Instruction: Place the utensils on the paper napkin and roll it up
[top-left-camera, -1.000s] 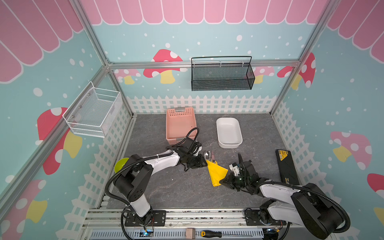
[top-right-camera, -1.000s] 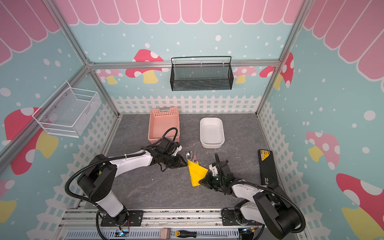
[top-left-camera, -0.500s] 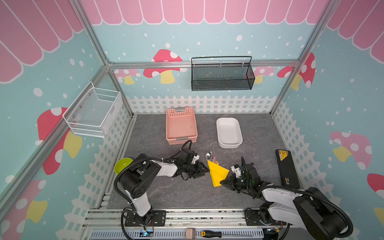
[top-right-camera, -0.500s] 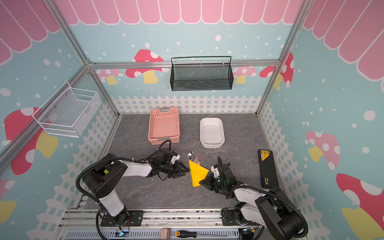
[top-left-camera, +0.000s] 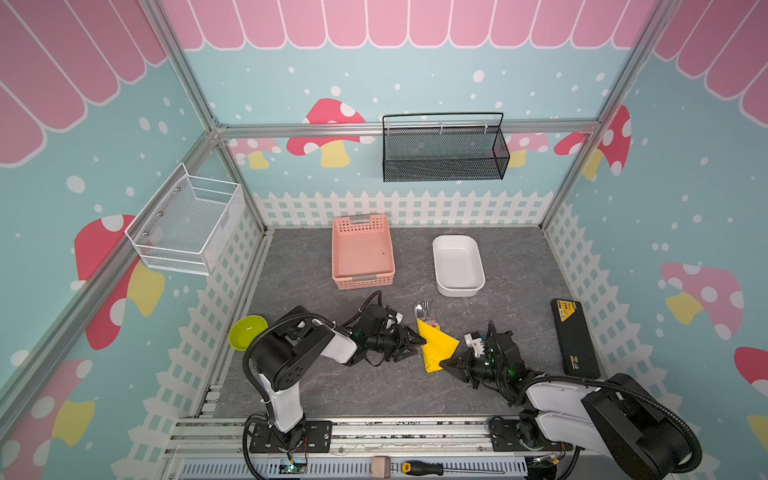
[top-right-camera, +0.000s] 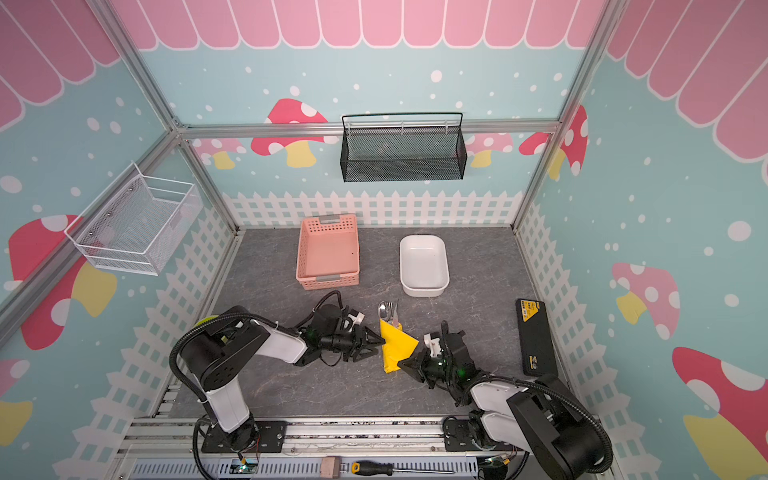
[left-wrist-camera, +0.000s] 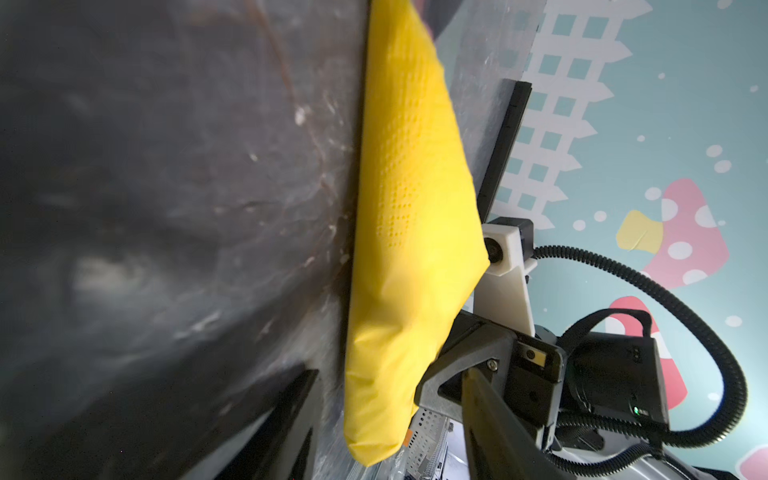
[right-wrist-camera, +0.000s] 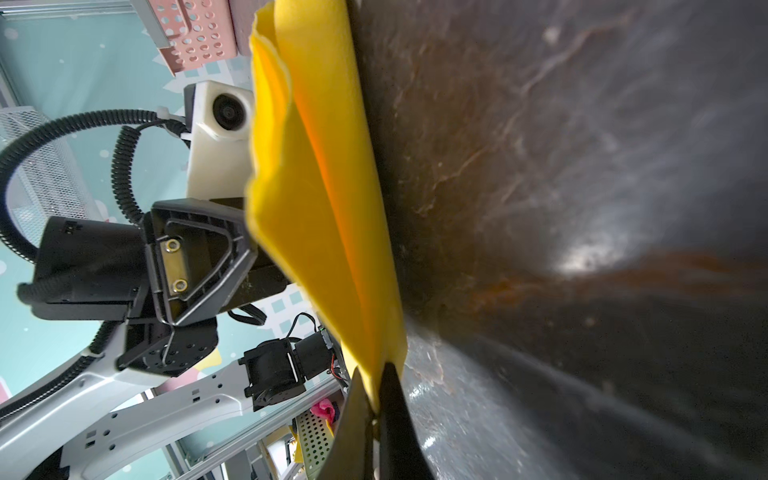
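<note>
While the right gripper (top-left-camera: 446, 365) is clenched on the near right corner of the bright yellow paper napkin (top-left-camera: 434, 347), the left gripper (top-left-camera: 417, 344) stands at the napkin's left edge with its jaws parted and nothing held between them. In both top views the napkin lies on the grey stone-patterned tabletop (top-left-camera: 332, 386) near the front middle, between the two grippers, folded over into a loose wedge-shaped bundle. The silver metal utensils (top-left-camera: 424, 311) poke out of its far end. A spoon bowl and the tips of the others show there, and the handles are hidden inside the paper. In the right wrist view the paper corner is pinched tight between the two black fingertips (right-wrist-camera: 390, 415), and the napkin (right-wrist-camera: 332, 187) rises off the table from there as an open fold. In the left wrist view the napkin (left-wrist-camera: 407, 232) looks like a plump roll, and the left gripper's fingers (left-wrist-camera: 486, 424) stand well apart, with the end of the roll showing between them. Whether either finger touches the paper I cannot tell. Behind the bundle sit a pink perforated plastic basket (top-left-camera: 363, 253) and a white rectangular dish (top-left-camera: 457, 266). A flat black case (top-left-camera: 575, 338) lies to the right, and a lime-green round bowl (top-left-camera: 248, 330) sits at the left edge.
</note>
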